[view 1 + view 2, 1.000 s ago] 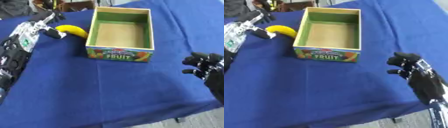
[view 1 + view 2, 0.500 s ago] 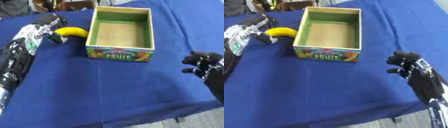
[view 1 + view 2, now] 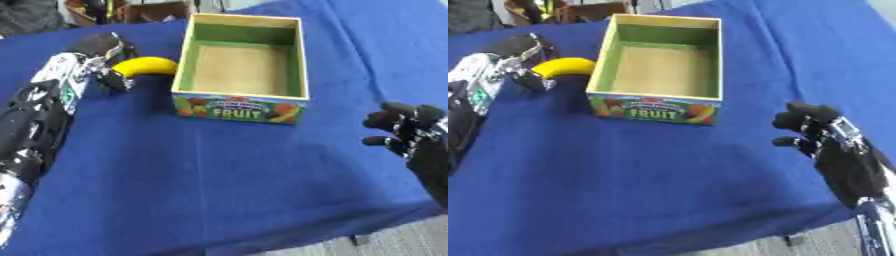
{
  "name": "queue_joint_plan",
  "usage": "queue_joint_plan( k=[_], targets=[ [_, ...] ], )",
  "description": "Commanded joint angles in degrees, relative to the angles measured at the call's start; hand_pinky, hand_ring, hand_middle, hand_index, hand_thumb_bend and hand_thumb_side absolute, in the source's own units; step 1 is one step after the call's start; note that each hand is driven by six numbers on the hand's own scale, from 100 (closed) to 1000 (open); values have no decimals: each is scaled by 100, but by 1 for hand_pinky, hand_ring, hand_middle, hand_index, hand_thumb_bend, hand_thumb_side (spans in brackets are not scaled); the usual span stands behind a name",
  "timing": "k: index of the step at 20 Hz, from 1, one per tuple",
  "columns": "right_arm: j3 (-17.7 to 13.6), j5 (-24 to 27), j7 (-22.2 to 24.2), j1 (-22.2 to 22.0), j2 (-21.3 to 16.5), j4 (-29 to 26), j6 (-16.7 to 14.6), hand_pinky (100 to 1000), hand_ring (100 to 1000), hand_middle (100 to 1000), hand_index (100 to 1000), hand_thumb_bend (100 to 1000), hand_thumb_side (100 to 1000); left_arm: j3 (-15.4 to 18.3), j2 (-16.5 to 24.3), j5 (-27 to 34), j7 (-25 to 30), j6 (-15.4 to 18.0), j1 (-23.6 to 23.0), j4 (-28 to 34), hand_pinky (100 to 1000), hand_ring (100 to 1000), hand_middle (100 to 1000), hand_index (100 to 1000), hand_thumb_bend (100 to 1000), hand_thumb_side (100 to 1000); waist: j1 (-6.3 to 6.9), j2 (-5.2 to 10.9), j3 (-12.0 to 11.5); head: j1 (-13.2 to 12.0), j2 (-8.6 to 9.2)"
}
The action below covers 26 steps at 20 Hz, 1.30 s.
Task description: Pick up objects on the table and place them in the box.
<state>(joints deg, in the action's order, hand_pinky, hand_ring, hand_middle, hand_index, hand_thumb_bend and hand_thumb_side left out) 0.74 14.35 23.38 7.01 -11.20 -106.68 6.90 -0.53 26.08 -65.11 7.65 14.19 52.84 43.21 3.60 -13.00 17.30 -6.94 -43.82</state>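
A yellow banana (image 3: 145, 65) lies on the blue tablecloth just left of the box (image 3: 241, 108), a green-walled open box with FRUIT printed on its front and nothing inside. My left hand (image 3: 99, 52) has its fingers partly closed around the banana's left end, with the thumb below it. Off at the right, my right hand (image 3: 815, 127) hovers over the cloth with fingers open, holding nothing.
The blue cloth (image 3: 210, 175) covers the whole table and drops off at the front right corner. Dark clutter and a brown thing (image 3: 131, 9) sit beyond the far edge.
My left hand has come down over the banana's left end with its fingers closing. The right hand has stayed where it was.
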Motion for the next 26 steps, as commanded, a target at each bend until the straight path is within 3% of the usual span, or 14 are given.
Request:
queue_joint_plan(
  k=[1,7,26],
  targets=[
    [-15,15,-3,14,-40,-122,3,733,837,747,862,100,845,94,81,46,-116,3,63,45,468,453,439,661,122,150,-39,130,-10,12,-30],
    [-25,35,-10,-7,-37,-120,1,733,838,747,862,100,845,126,87,523,-289,-39,23,106,414,378,359,582,100,174,-73,165,-42,28,-30],
    [-31,159,-20,-92,-90,-114,-9,734,839,748,863,100,844,40,296,2399,-89,-126,-18,1130,394,344,308,527,100,235,-178,379,-178,100,-30]
  ],
)
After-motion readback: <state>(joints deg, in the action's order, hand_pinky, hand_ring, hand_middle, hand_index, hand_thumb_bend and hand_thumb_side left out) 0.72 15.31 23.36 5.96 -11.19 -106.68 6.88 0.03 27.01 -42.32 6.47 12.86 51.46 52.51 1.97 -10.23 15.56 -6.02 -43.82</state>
